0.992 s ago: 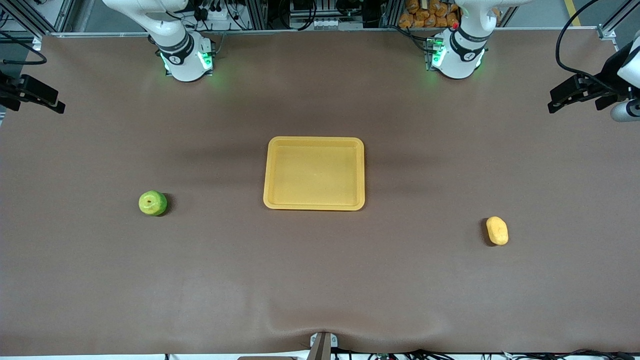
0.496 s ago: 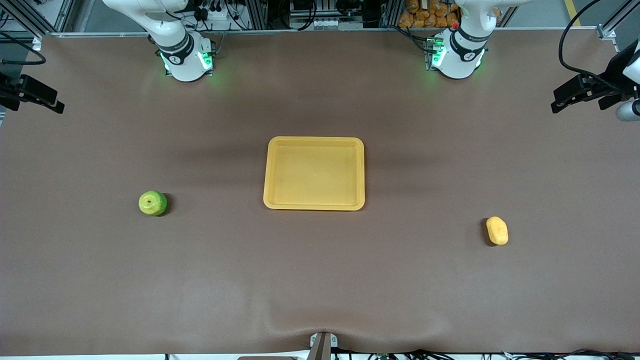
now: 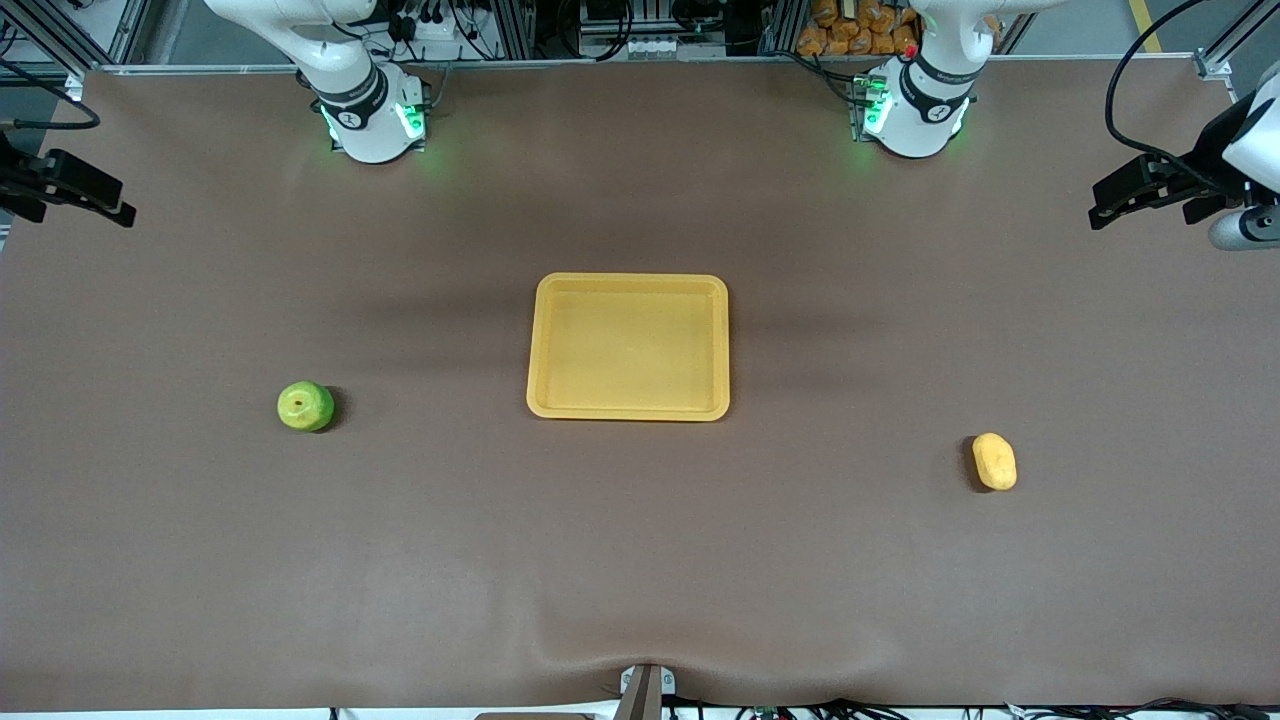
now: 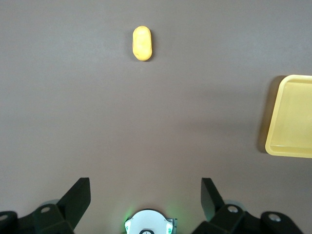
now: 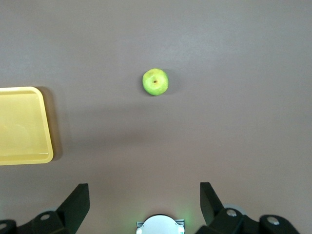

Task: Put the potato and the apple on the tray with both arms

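Observation:
The yellow-orange tray (image 3: 628,346) lies empty at the table's middle. The green apple (image 3: 306,406) sits toward the right arm's end, the yellow-tan potato (image 3: 994,461) toward the left arm's end, both a little nearer the front camera than the tray. My left gripper (image 3: 1103,203) is up in the air over the table's end, open and empty. Its wrist view shows the gripper (image 4: 145,195), the potato (image 4: 142,43) and the tray (image 4: 292,117). My right gripper (image 3: 118,203) is up over the other end, open and empty. Its wrist view shows the gripper (image 5: 145,200), the apple (image 5: 155,81) and the tray (image 5: 24,126).
The arm bases (image 3: 370,120) (image 3: 915,115) glow green along the table's back edge. A brown cover spans the table, with a wrinkle (image 3: 640,650) at the front edge above a small bracket (image 3: 645,690). Cables and orange packets (image 3: 850,25) lie past the back edge.
Both grippers have barely moved. The apple, potato and tray have not moved.

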{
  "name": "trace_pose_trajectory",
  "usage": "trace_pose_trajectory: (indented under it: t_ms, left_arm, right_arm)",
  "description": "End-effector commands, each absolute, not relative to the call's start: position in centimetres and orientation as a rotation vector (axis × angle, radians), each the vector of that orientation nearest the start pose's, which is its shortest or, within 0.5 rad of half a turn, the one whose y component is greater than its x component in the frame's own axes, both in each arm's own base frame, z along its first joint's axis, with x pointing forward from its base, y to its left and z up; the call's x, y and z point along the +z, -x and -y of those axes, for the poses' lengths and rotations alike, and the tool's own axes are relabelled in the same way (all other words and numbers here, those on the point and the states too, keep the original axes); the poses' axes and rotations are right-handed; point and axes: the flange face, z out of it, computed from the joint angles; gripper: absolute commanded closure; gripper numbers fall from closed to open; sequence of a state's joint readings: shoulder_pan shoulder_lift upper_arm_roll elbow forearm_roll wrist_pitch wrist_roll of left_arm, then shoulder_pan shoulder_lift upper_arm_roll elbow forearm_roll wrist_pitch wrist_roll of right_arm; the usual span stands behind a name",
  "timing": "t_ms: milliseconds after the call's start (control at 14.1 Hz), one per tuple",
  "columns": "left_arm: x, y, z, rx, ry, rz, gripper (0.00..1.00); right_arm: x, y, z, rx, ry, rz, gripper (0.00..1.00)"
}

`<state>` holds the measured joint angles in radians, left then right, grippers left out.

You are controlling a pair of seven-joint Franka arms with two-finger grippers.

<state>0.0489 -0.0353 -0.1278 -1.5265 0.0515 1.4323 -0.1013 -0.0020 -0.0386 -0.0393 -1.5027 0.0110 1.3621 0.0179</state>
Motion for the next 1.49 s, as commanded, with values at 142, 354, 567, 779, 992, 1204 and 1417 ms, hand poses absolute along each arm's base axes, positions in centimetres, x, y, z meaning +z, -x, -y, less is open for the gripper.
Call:
trace_pose_trajectory:
  t_ms: [142,354,567,779,992,1204,1417]
  left_arm:
    - [64.4,-53.0,3.7,0.127,3.093,0.054,0.0]
    - [62.7,-53.7,3.6,0.158,3.092,0.059,0.0]
    - [61.1,-54.4,3.4,0.141,3.089,0.061,0.0]
    - [58.8,-54.8,3.4,0.13,3.083,0.057,0.0]
    - [57.3,-55.3,3.4,0.097,3.083,0.055,0.0]
    - [55.8,-55.5,3.3,0.078,3.085,0.056,0.0]
    - [54.6,-56.4,3.1,0.073,3.086,0.079,0.0]
  right_arm:
    - [66.3,-52.2,2.3,0.181,3.138,-0.095,0.0]
    - [66.2,-52.1,2.3,0.183,3.137,-0.093,0.0]
    - [66.2,-52.1,2.3,0.183,3.138,-0.096,0.0]
    - [66.2,-52.1,2.3,0.183,3.137,-0.093,0.0]
    - [66.2,-52.1,2.3,0.183,3.138,-0.095,0.0]
    - [66.2,-52.1,2.3,0.186,3.138,-0.093,0.0]
    - [66.3,-52.1,2.4,0.184,3.141,-0.094,0.0]
